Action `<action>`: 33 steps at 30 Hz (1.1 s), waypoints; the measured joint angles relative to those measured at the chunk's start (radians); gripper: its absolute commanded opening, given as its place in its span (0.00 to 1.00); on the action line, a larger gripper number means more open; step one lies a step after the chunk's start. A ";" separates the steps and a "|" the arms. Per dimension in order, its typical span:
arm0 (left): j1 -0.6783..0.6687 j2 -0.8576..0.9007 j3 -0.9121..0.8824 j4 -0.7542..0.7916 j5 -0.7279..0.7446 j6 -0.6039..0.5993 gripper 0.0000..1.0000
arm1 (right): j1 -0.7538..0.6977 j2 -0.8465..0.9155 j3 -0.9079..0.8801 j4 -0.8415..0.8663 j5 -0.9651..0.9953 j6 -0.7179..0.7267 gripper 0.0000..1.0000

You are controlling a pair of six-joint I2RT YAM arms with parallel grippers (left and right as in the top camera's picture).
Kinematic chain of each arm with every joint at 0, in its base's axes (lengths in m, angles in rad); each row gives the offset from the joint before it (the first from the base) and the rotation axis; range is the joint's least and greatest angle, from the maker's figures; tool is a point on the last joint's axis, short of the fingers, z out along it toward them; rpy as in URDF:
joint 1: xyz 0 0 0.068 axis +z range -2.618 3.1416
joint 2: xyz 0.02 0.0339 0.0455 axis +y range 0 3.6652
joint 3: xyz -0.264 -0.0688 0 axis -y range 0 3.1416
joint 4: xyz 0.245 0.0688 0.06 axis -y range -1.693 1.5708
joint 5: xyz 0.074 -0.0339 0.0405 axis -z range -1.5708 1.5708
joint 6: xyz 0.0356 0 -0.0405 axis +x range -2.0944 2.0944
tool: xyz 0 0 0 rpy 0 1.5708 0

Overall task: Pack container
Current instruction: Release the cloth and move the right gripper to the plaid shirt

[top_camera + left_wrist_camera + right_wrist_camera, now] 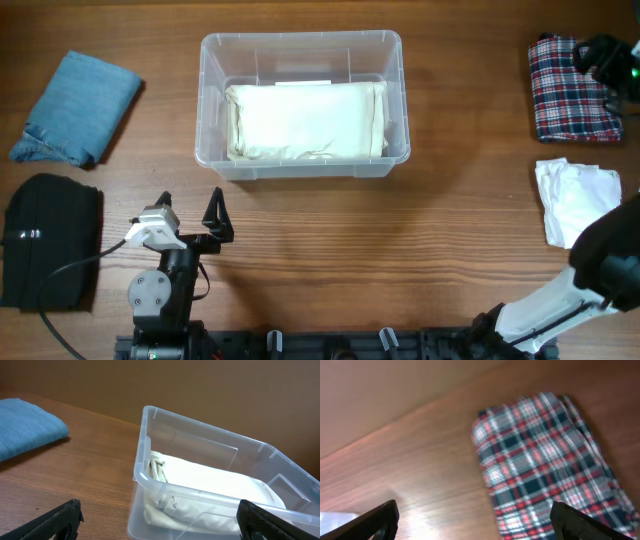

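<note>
Right of container (205,100), right end effector (475,516) released over plaid cloth (545,470); left end effector (190,200) released; container probably stiff, slick: grip rim

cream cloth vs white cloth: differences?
The cream cloth lies inside the container; the white cloth sits outside it, far right. The cream cloth is folded flat, the white cloth too. The cream cloth looks larger than the white cloth. Both are pale fabric.
</note>
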 measured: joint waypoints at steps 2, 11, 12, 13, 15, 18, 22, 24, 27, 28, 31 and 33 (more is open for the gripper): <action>0.000 0.000 0.000 0.000 0.000 0.000 1.00 | -0.055 0.060 0.000 0.010 -0.018 0.029 1.00; 0.000 0.000 0.000 0.000 0.000 0.000 1.00 | -0.206 0.160 0.000 0.064 -0.131 -0.089 1.00; 0.000 0.000 0.000 0.000 0.000 0.000 1.00 | -0.218 0.175 0.000 0.063 -0.134 -0.088 1.00; 0.000 0.000 0.000 0.000 0.000 0.000 1.00 | -0.233 0.195 0.000 0.062 -0.137 -0.083 1.00; 0.000 0.000 0.000 0.000 0.000 0.000 1.00 | -0.263 0.229 0.000 0.053 -0.137 -0.079 1.00; 0.000 0.000 0.000 0.000 0.000 0.000 1.00 | -0.285 0.249 0.000 0.052 -0.126 -0.076 1.00; 0.000 0.000 0.000 0.000 0.000 0.000 1.00 | -0.290 0.315 0.000 0.055 -0.121 -0.076 1.00; 0.000 0.000 0.000 0.000 0.000 0.000 1.00 | -0.290 0.345 0.000 0.057 -0.121 -0.076 1.00; 0.000 0.000 0.000 0.000 0.000 0.000 1.00 | -0.290 0.362 0.000 0.076 -0.122 -0.076 1.00; 0.000 0.000 0.000 0.000 0.000 0.000 1.00 | -0.290 0.363 0.000 0.081 -0.121 -0.076 1.00; 0.000 0.000 0.000 0.000 0.000 0.000 1.00 | -0.290 0.370 0.000 0.105 -0.122 -0.076 1.00; 0.000 0.000 0.000 0.000 0.000 0.000 1.00 | -0.290 0.380 0.003 0.125 -0.130 -0.076 0.99</action>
